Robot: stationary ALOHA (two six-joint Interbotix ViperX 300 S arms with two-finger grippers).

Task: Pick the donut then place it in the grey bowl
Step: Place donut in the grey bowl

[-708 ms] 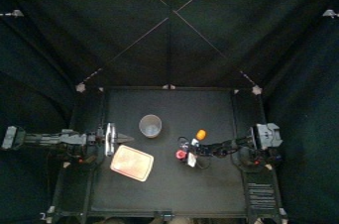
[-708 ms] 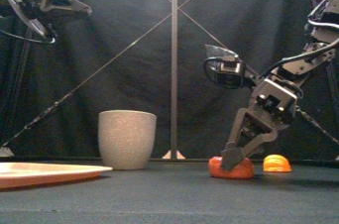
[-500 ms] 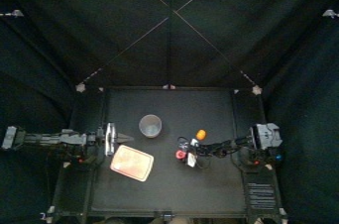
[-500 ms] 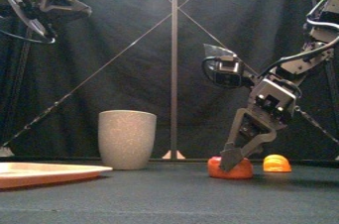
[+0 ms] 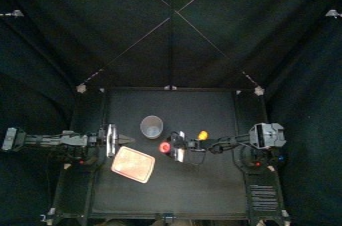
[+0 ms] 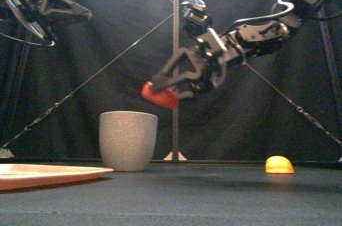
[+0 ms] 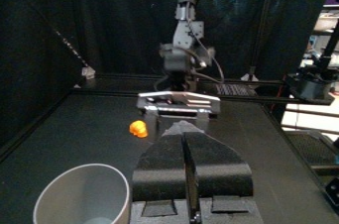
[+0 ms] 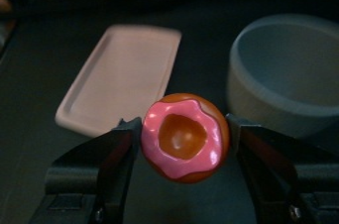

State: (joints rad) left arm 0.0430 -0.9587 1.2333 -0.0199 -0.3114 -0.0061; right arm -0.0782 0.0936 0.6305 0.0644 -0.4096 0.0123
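Transport step under way: seen from above, the right claw is gripping the donut over the middle of the tabletop. The grey bowl is standing just beyond the claw toward the back curtain, and the pink tray is lying just to its left-arm side. An orange toy is lying behind the claw, toward the right arm's base. The left claw is resting well apart at the tabletop's left edge.

From the front, the donut is hanging in the air, above rim height and just off the rim of the grey bowl on the right-arm side. The orange toy is sitting well below and behind the claw.

The left wrist view is showing the left claw's jaws pressed together, holding nothing, with the grey bowl close beside them.

The right wrist view is showing the jaws partly parted, pinching the donut across its rim. A ring has no real long axis; its pink-iced face is pointing back up the claw toward the wrist. The grey bowl is lying ahead to one side, the pink tray to the other.

The pick looks done. The next move is calling for a short carry to centre the donut over the bowl's mouth, then a release.
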